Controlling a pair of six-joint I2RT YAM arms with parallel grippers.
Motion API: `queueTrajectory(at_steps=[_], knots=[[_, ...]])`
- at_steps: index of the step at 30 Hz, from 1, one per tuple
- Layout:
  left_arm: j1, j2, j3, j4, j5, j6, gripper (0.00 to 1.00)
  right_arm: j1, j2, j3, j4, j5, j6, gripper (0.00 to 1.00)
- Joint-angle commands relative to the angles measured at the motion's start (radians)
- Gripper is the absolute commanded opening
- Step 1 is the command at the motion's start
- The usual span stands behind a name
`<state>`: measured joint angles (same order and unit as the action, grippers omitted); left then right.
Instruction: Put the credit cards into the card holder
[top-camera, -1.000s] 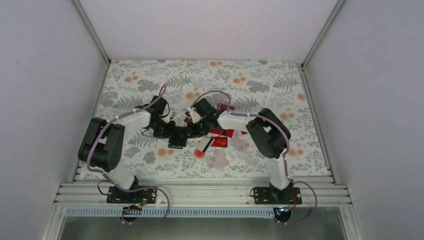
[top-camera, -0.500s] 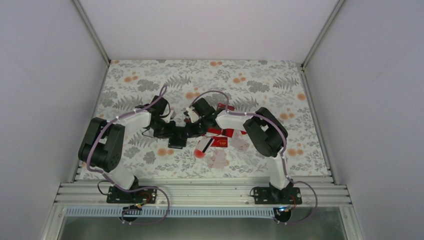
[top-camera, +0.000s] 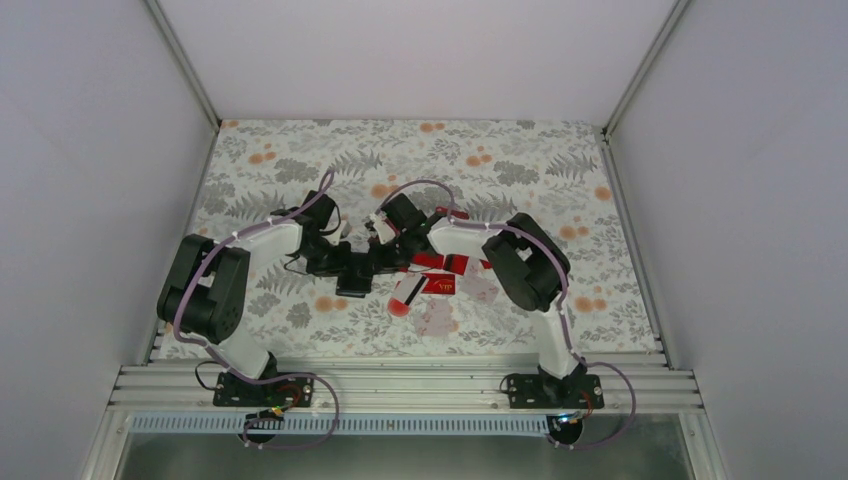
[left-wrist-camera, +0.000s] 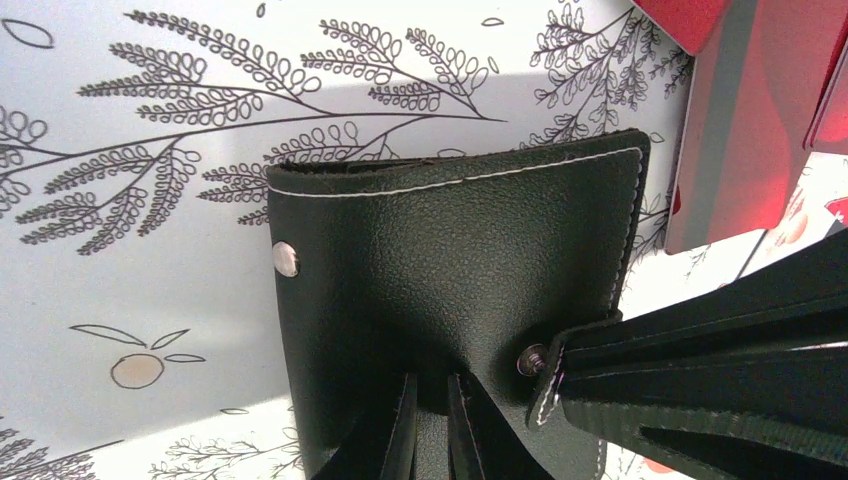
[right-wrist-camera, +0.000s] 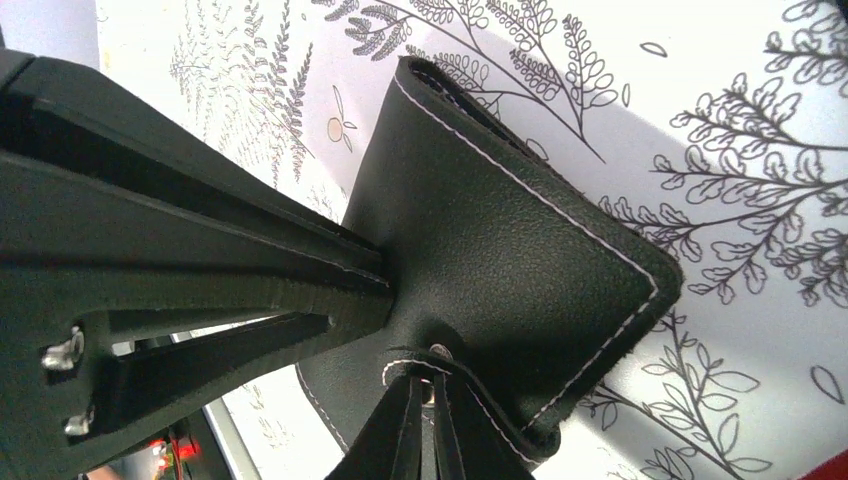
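The black card holder (left-wrist-camera: 450, 260) is at mid-table, the left gripper (left-wrist-camera: 430, 402) pressing on its face and the right gripper (right-wrist-camera: 425, 398) clamped on its snap strap (overhead, the arms partly hide it). Red cards (left-wrist-camera: 745, 120) lie just beside it on the floral cloth (top-camera: 520, 160).

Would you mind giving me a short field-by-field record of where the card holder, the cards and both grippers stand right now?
card holder: black, white-stitched, folded, between both arms
left gripper: shut, pressing on the face of the card holder
right gripper: shut on it at the snap stud
credit cards: red, loose on the floral cloth, to the right of the grippers
cards inside: none visible
lifted or resting: cannot tell
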<state>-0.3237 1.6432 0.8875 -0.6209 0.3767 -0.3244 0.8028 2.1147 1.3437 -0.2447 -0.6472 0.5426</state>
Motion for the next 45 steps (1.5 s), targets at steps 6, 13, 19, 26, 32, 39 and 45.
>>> queueTrajectory(at_steps=[6,13,19,26,32,39,45], knots=[[-0.028,0.085,-0.053,0.007,-0.011,0.024,0.11,0.037,0.115,0.105,-0.029,0.101,0.004,0.05],[-0.028,0.093,-0.055,0.018,-0.009,0.015,0.11,0.039,0.168,0.143,-0.076,0.08,0.014,0.05],[-0.027,0.099,-0.056,0.024,-0.003,0.013,0.11,0.04,0.202,0.16,-0.099,0.094,0.013,0.05],[-0.028,0.1,-0.056,0.023,0.003,0.009,0.11,0.048,0.257,0.242,-0.222,0.208,0.0,0.04],[-0.028,0.103,-0.061,0.038,0.031,-0.005,0.11,0.108,0.341,0.342,-0.412,0.393,0.028,0.05],[-0.025,0.08,-0.087,0.064,0.064,-0.063,0.11,0.163,0.378,0.336,-0.484,0.532,0.071,0.04],[-0.02,0.028,-0.113,0.076,0.003,-0.085,0.12,0.174,0.238,0.199,-0.281,0.502,0.061,0.06]])
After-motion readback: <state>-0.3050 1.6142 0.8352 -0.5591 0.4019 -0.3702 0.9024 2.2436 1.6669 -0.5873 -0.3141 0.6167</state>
